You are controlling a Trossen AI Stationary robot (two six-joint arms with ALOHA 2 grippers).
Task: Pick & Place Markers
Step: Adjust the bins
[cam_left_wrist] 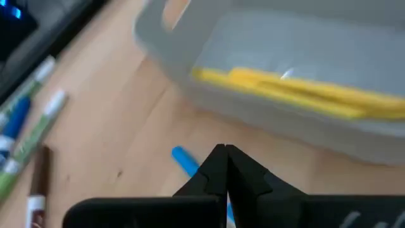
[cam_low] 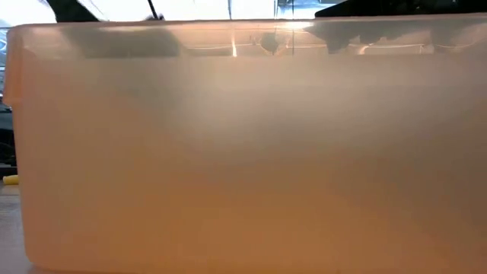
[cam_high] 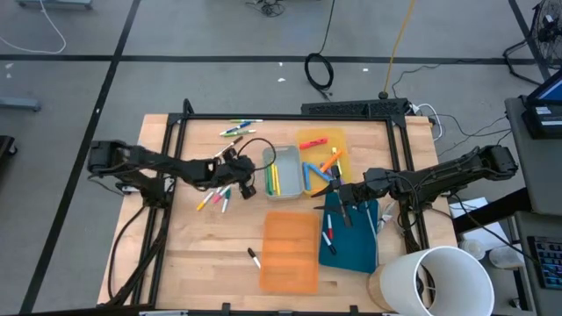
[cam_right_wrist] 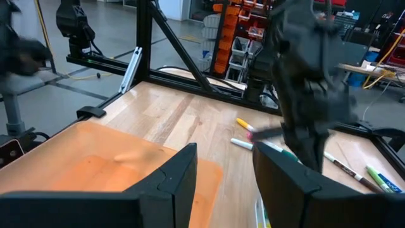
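My left gripper is shut and slants down just left of the grey tray, which holds yellow and green markers. A blue marker lies on the wood right under its fingertips. More markers lie loose to its left, and others lie at the far edge. My right gripper hangs open and level over the far end of the teal tray, with nothing between its fingers. The yellow tray holds orange and blue markers. My left gripper's shut fingertips stand over the blue marker's middle, and the marker's end sticks out beside them. The fingers hide the spot below them, so I cannot tell whether they touch the marker.
An orange tray lies near the front and its wall fills the low view. A black marker lies left of it. A white bucket stands at the near right corner. A dark frame borders the table.
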